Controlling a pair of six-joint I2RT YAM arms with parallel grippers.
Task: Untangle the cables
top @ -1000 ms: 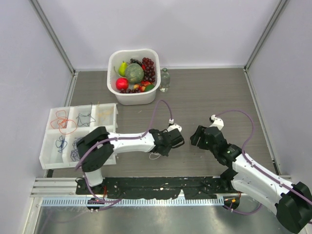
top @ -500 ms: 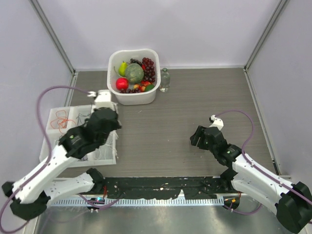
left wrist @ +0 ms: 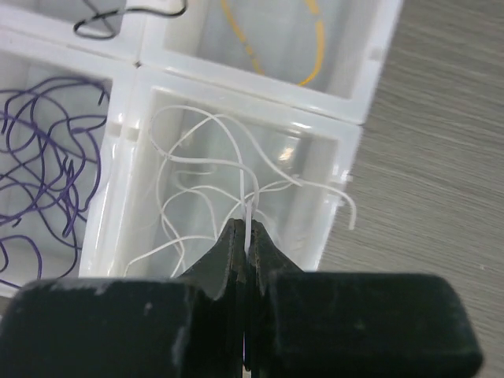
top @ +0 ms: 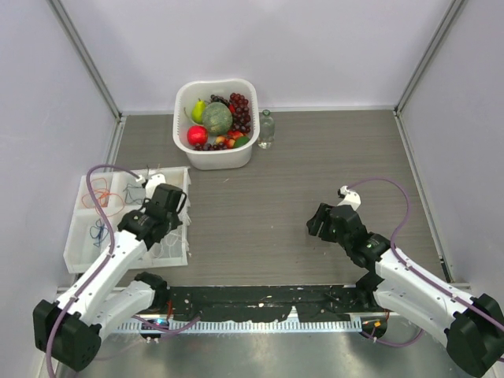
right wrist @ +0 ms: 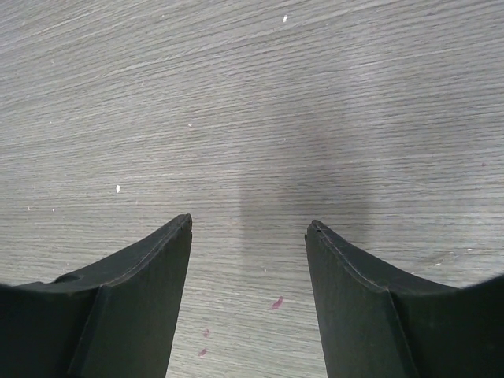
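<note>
Pinches a hair-thin white wire in the left gripper, fingertips pressed together on it. Curls in loose loops in the tray compartment straight ahead, with purple wires left and a yellow wire beyond. Holds the right gripper spread wide over bare table. Has swung the left from mid-table to the tray within a second.

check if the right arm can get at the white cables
Probably not: the left gripper, shut on one strand, hangs over the white cables in the tray, and the open right gripper sits far across the table.
</note>
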